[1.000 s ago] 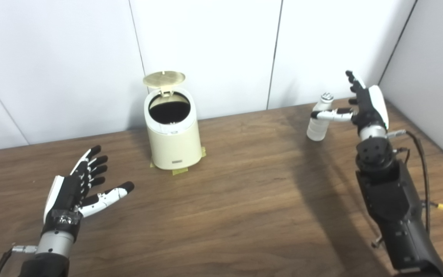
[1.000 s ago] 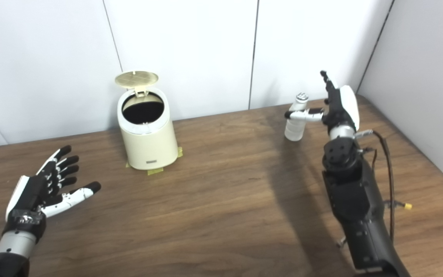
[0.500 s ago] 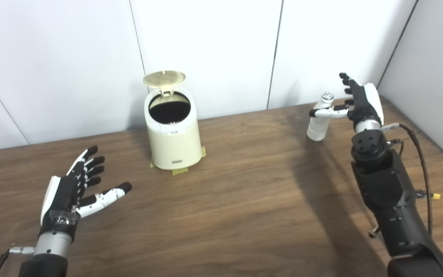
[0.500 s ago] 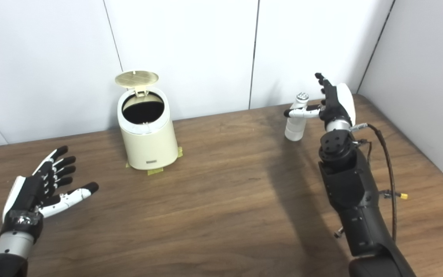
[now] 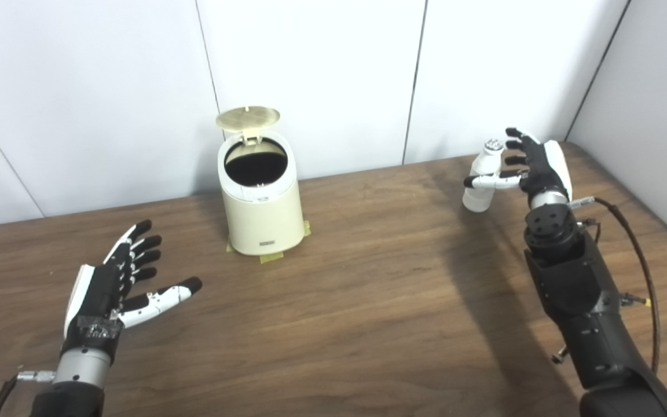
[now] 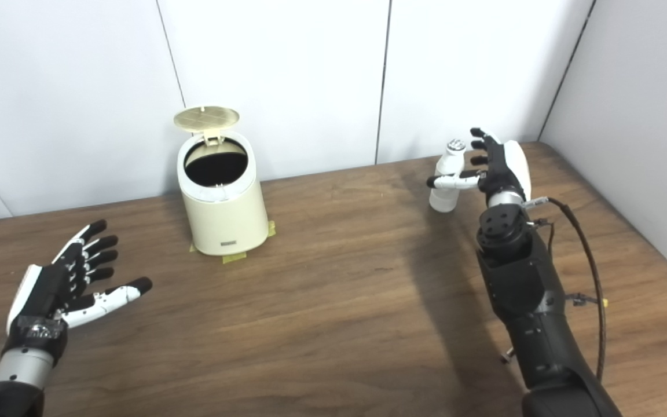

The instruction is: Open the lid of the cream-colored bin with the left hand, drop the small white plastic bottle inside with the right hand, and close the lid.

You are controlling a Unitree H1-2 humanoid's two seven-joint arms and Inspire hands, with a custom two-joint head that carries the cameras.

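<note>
Currently your right hand [image 5: 533, 168] is closing in on the bottle [image 5: 480, 184], not yet gripping it; your left hand [image 5: 114, 284] hovers spread; bin [image 5: 261, 200] lid [image 5: 248, 116] stands open.

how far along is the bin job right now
Done: the bin lid stands open. In hand: nothing yet; the right robot hand is closing in on the white bottle on the table. Left: dropping it in, then closing the lid; the left robot hand waits open.
</note>
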